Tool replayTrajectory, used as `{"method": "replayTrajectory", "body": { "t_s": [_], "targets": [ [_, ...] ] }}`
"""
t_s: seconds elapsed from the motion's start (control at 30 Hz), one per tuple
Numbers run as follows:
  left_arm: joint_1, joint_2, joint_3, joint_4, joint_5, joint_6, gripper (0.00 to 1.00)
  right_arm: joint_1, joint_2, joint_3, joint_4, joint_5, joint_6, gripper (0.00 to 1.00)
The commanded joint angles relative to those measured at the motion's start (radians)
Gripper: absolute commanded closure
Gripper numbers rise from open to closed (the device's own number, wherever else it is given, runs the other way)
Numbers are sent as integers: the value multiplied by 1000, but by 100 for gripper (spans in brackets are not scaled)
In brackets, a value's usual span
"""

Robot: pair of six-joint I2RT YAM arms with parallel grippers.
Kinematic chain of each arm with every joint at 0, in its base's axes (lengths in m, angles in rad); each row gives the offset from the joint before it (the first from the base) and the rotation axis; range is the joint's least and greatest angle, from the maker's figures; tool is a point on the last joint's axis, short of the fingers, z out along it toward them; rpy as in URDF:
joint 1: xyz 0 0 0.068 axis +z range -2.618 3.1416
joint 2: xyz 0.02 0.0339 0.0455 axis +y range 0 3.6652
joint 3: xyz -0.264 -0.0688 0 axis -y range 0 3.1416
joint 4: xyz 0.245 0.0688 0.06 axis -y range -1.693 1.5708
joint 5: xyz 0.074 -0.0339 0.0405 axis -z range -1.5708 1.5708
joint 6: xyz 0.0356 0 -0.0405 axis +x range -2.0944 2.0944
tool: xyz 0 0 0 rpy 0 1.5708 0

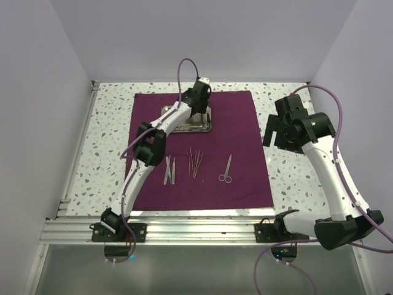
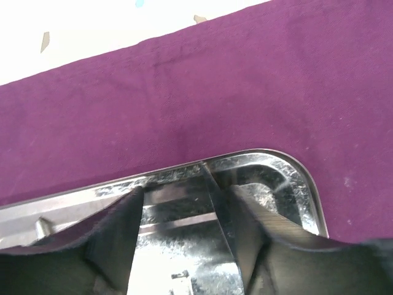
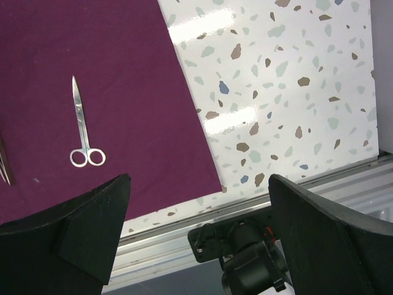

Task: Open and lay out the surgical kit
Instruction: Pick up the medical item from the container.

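Left gripper [image 2: 184, 196] hangs half-open in the steel tray [image 2: 295, 166], right gripper [image 3: 199, 184] wide open; cloth [image 1: 239, 123] is spread, instruments [image 1: 195, 165] lined up, so nearly done I'd say.

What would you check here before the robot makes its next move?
1. Cloth spread flat: ok.
2. Tray resting on the cloth: ok.
3. Tweezers, probes and forceps laid apart in a row: ok.
4. Right gripper open, empty, away from the instruments: ok.
5. Left gripper over the tray, fingers apart; whether it grips anything: cannot tell.
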Motion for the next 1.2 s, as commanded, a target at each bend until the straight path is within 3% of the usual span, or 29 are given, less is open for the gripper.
{"method": "replayTrajectory", "body": {
  "t_s": [0.0,0.2,0.43,0.57,0.73,0.97,1.17],
  "targets": [
    [10,83,-5,-83,104,-5,42,-4,11,5,-34,-7,22,2],
    [7,81,-20,-134,168,-11,67,-2,23,13,-28,-9,34,2],
    [0,89,-51,-178,196,-8,83,-4,15,2,-21,-14,39,2],
    [2,92,-36,-195,207,-13,99,-4,12,-10,-17,-20,36,2],
    [7,61,-42,-192,252,-34,100,-4,9,-4,-14,-20,34,2],
    [20,-130,-198,-25,525,-160,100,-4,-23,-38,-2,-29,33,2],
    [20,-212,-224,12,602,-211,100,-5,-43,-30,3,-30,19,2]
  ]
}}
